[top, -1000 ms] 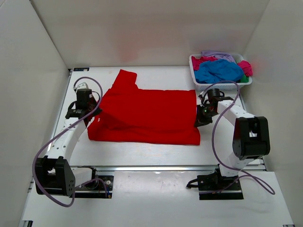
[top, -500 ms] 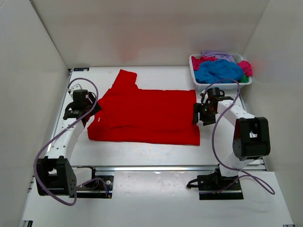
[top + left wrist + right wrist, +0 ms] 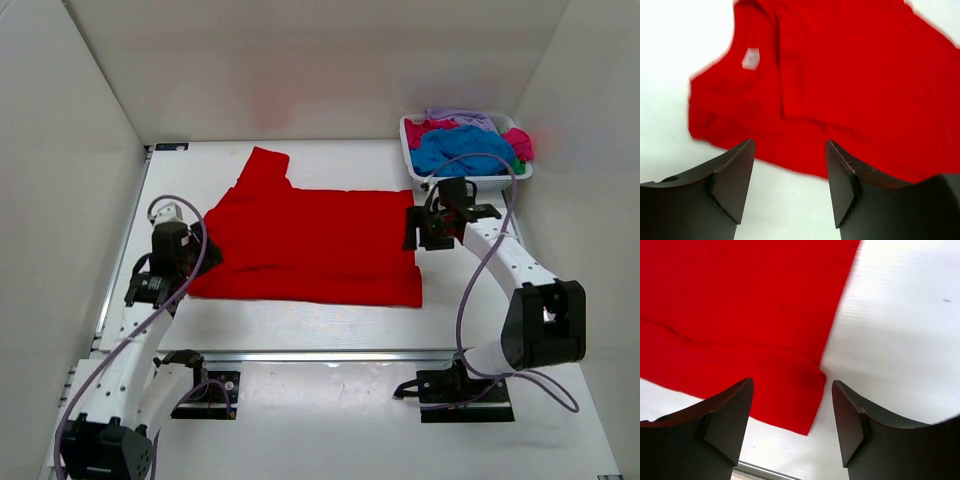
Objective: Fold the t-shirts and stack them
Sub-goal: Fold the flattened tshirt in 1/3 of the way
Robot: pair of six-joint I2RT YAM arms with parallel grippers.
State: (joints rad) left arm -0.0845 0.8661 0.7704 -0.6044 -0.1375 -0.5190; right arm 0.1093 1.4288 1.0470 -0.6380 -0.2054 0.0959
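Note:
A bright red t-shirt [image 3: 310,245] lies spread on the white table, its near part folded over and one sleeve pointing to the far side. My left gripper [image 3: 190,262] hovers open at the shirt's left edge with nothing between its fingers. In the left wrist view the gripper [image 3: 790,150] looks onto the red shirt [image 3: 840,75] and its neck label. My right gripper [image 3: 422,236] stands open over the shirt's right edge. In the right wrist view the gripper [image 3: 793,390] is empty above the shirt's near right corner [image 3: 740,305]. More t-shirts fill the basket: blue [image 3: 460,150], magenta-pink [image 3: 430,128], lavender [image 3: 460,115].
A white mesh basket [image 3: 415,168] stands at the far right corner, just beyond the right gripper. White walls close in the table on the left, back and right. A metal rail [image 3: 330,355] runs along the near edge by the arm bases.
Both grippers opened and let go of the red shirt. The left arm drew back toward the near edge, the right gripper lifted slightly toward the far side, and the fold settled flat.

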